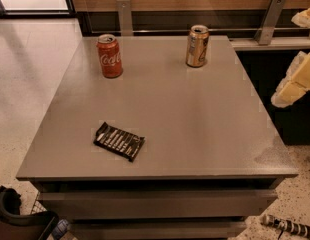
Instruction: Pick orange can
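The orange can (197,46) stands upright near the far edge of the grey table (195,129), right of centre. It is golden-tan with a pale label patch and a silver top. My gripper (293,86) shows as cream-coloured parts at the right edge of the view, beyond the table's right side. It is well to the right of the orange can and somewhat nearer, touching nothing.
A red Coca-Cola can (109,56) stands at the far left of the table. A dark snack wrapper (119,141) lies flat near the front left. Behind the table runs a wood-panelled wall with metal brackets (269,19). Speckled floor lies to the left.
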`<state>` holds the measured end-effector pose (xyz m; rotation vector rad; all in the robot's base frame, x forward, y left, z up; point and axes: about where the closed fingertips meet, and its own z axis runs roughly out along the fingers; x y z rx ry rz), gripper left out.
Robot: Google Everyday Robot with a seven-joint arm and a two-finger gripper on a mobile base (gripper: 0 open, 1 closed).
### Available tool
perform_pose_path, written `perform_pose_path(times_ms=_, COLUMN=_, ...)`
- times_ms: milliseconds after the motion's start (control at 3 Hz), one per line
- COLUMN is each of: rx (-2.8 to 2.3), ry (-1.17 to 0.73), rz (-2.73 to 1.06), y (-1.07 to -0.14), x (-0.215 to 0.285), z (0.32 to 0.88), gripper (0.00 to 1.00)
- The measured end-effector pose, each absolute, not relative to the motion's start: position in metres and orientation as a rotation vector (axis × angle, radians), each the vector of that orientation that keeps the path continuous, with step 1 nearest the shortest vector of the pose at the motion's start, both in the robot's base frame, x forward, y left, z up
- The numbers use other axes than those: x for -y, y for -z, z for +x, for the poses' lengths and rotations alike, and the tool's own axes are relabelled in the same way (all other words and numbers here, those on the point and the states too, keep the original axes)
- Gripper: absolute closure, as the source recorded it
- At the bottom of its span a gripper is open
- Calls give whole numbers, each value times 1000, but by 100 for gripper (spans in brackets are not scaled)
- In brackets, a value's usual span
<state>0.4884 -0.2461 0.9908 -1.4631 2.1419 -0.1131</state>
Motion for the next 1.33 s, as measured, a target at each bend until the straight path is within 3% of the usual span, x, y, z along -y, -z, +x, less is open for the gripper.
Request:
perform_pose_path(times_ms=667, rx=-1900, ry=-81, rz=-1110, y=-995, x=265, z=600, gripper=0)
perform_pose_path(times_ms=1333, rx=-1739, ry=-281, rz=-919, y=-977, x=257, z=645, gripper=0)
